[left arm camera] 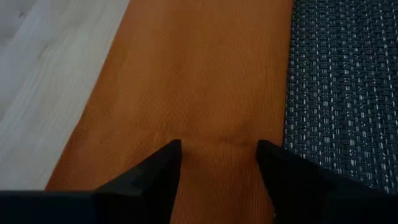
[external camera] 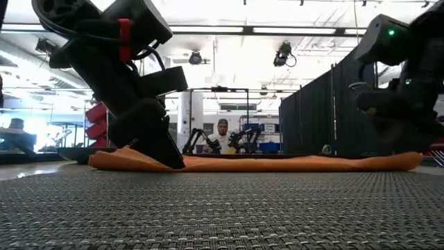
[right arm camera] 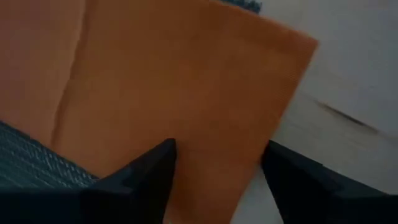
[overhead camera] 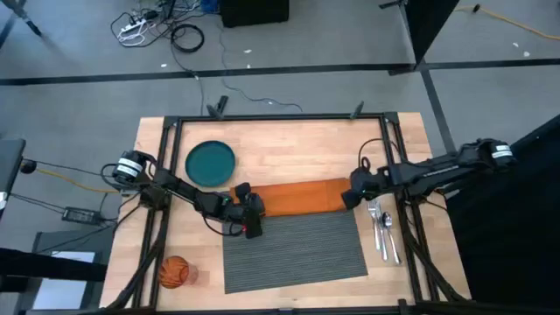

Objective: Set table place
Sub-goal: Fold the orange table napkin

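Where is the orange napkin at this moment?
In the high view the orange napkin lies mid-table along the placemat's far edge, between the left gripper and the right gripper.

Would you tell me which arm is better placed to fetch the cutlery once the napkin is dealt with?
The right. Its tool sits at the napkin's right end, beside the cutlery. The left tool is at the napkin's far end, across the placemat.
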Controlling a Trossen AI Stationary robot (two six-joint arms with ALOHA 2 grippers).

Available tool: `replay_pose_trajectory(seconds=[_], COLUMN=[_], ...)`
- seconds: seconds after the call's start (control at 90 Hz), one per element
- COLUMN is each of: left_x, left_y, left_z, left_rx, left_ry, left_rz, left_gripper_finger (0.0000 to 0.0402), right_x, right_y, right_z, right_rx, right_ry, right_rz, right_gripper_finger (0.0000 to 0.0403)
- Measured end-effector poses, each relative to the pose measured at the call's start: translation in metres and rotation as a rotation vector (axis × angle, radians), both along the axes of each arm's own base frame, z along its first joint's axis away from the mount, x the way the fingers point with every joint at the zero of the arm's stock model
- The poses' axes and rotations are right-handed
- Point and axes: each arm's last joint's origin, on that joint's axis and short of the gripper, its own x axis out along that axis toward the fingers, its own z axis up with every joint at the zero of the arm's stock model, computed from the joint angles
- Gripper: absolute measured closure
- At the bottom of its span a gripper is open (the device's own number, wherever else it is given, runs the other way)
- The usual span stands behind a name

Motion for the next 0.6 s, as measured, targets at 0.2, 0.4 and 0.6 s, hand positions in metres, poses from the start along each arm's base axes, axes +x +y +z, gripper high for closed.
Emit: replay_pose_trajectory(seconds=[0.2, 0.4, 0.6], left_x=[0.000, 0.000, 0.000], left_y=[0.000, 0.000, 0.000], left_z=[0.000, 0.000, 0.000], left_rx=[0.000, 0.000, 0.000], left_ry=[-0.001, -0.002, -0.001], left_rz=[0.000, 0.000, 0.000], left_gripper_finger=[0.0204, 0.0204, 0.0204], right_x=[-0.004, -0.007, -0.008], right_y=[-0.001, -0.002, 0.000], right_z=[-0.004, -0.011, -0.013], right_rx=[-0.031, -0.053, -0.074], right_ry=[0.018, 0.014, 0.013], right_rz=[-0.020, -0.029, 0.010], right_gripper_finger=[0.0251, 0.0366, 0.0399])
